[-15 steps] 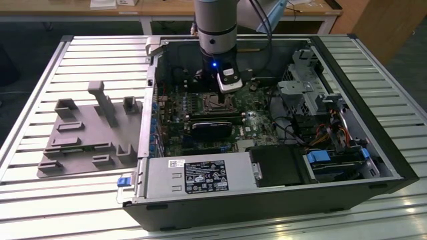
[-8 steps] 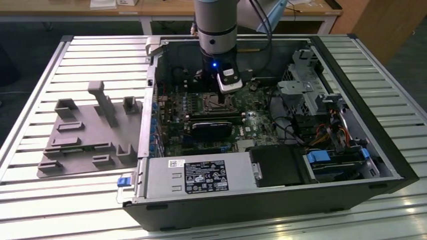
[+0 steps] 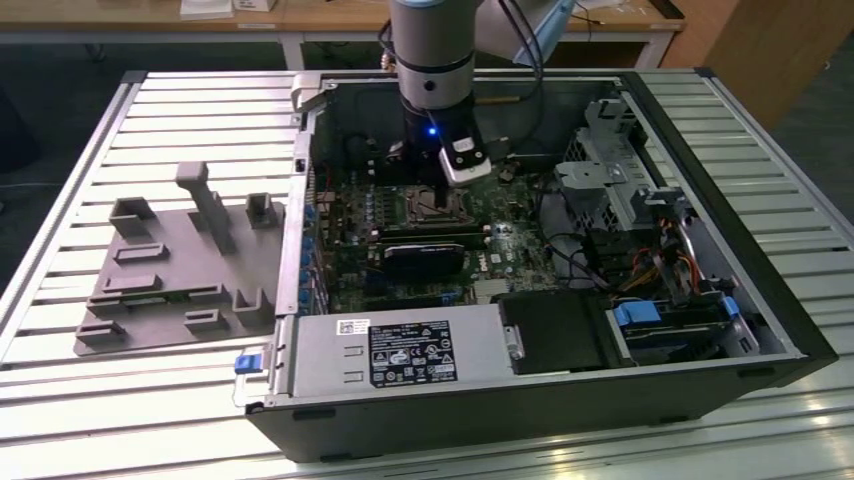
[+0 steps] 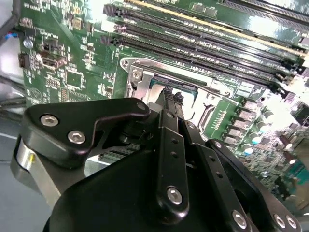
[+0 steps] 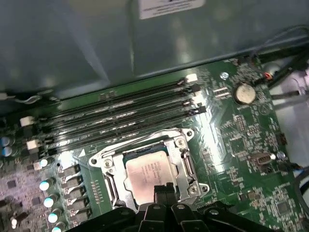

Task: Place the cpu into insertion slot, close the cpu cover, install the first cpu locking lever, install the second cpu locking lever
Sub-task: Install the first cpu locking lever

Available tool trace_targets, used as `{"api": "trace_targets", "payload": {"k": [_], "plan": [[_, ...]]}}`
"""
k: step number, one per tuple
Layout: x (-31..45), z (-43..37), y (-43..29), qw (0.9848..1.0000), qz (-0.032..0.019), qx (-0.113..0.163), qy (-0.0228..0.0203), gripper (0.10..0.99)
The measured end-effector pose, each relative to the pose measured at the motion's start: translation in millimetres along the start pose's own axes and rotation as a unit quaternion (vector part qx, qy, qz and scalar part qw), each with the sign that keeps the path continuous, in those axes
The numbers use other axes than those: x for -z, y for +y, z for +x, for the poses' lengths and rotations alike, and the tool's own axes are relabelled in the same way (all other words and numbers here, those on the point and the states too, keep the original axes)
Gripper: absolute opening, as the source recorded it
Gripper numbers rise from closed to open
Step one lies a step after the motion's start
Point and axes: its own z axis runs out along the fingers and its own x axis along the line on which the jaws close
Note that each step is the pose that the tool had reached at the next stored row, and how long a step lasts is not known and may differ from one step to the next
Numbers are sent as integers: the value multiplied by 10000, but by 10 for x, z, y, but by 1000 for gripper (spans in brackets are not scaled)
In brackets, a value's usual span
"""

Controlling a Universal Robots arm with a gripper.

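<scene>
— Silvery cover (image 5: 181, 162) lies shut over the cpu (image 5: 145, 171) in the slot (image 5: 110, 170), beside the memory slots (image 5: 120, 113)?
— Yes, the chip's pale top shows through the window.
— And the gripper (image 5: 164, 189)?
— Directly above the slot, fingers (image 4: 170, 104) pressed together, holding nothing, tips at the cover's edge.

Arm (image 3: 433, 60) comes straight down from the top centre of the exterior view, wrist vertical, a small blue light lit on it. Gripper (image 5: 165, 189) pokes in at the bottom centre of the first wrist view, fingers (image 4: 170, 104) pressed together with no gap, tips pointing down, nothing held between them.
</scene>
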Motion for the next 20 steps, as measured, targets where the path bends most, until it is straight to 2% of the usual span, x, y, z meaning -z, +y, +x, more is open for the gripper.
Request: {"api": "trace_targets", "payload": {"k": [6, 12, 20], "plan": [[-11, 2, -1, 9993, -21, 354, 67, 106], [-9, 3, -2, 9993, -23, 373, 68, 106], [189, -16, 13, 9993, -27, 372, 69, 106]]}}
